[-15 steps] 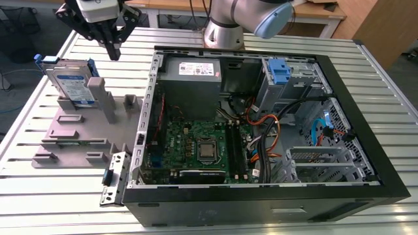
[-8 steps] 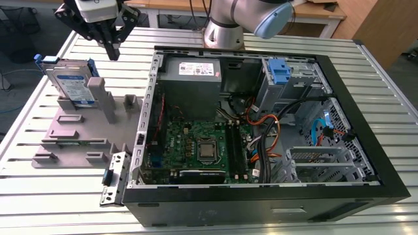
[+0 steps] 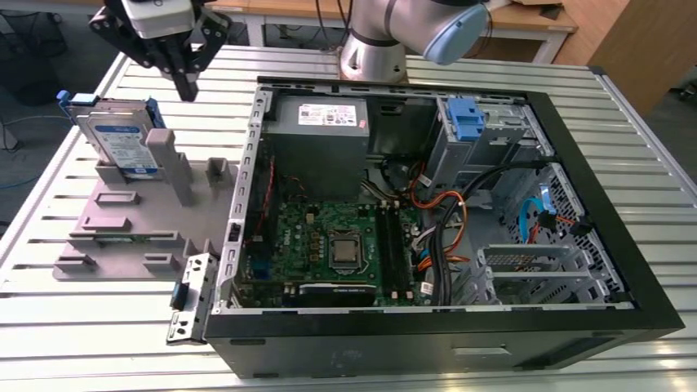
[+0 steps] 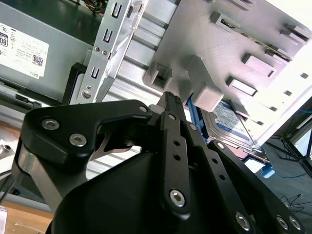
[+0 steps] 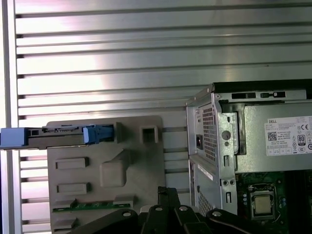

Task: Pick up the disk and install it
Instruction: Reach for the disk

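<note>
While the pincer point(image 3: 188, 91) hangs at the upper left of the exterior view with its fingers drawn together on nothing, the disk point(image 3: 117, 139) stands on edge just below it and slightly to the left, apart from the fingertips. The disk sits slotted in a grey holder point(image 3: 120, 237) on the slatted counter point(image 3: 65, 327), left of the open computer case point(image 3: 436, 322). Both wrist views show it past the fingertips.

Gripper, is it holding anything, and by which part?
Nothing is held. The black gripper hangs empty, apart from the silver-grey, blue-railed disk standing on edge in the grey plastic fixture.
</note>
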You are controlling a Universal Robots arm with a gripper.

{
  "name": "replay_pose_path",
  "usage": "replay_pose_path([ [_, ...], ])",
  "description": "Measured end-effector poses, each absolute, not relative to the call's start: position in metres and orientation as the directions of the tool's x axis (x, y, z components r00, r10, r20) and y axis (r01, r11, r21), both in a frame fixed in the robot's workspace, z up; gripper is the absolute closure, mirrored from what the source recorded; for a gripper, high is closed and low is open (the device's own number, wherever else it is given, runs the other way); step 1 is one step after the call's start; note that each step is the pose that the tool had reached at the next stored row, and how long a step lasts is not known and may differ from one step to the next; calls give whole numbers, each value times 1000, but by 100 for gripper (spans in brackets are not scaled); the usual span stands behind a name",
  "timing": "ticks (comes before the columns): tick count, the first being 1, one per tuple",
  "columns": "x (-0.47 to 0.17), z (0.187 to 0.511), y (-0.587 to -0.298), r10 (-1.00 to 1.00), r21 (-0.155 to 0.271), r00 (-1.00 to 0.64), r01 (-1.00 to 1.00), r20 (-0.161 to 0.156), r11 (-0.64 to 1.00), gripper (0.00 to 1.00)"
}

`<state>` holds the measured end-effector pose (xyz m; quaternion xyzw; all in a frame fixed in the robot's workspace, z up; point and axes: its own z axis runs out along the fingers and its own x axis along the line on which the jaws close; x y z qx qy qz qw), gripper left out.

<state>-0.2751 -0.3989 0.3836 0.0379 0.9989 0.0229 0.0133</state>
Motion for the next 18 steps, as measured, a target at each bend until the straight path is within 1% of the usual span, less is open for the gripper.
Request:
replay_pose_path([
  [18,-325,373,-396,77,47,-997,76,-25,996,89],
])
